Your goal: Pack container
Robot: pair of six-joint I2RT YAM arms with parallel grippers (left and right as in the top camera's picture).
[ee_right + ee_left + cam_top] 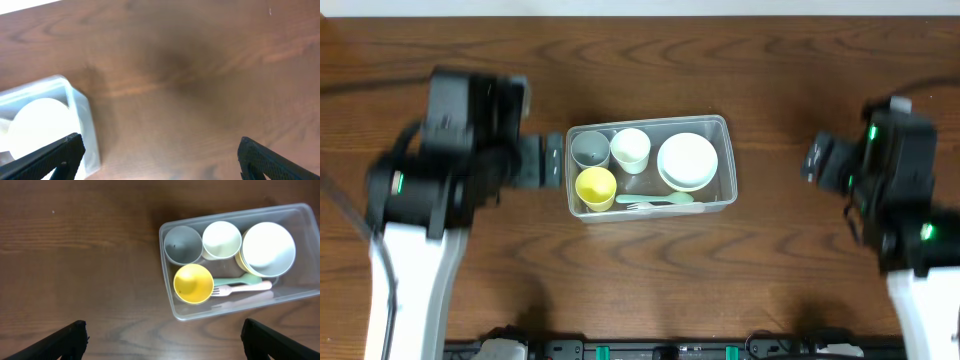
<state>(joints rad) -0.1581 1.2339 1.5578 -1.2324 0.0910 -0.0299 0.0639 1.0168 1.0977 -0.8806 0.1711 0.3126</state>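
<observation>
Though shallow, a clear, rimmed container (729, 160).

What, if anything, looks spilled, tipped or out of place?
Nothing stands out. The container rests flat on the table, cups and bowls upright inside, cutlery lying flat. The left gripper and right gripper are open, clear of it.

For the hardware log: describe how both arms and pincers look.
Both match. The left arm and right arm have white lower links and bulky black upper housings with small green lights. The left pincer and right pincer have flat black fingers.
</observation>
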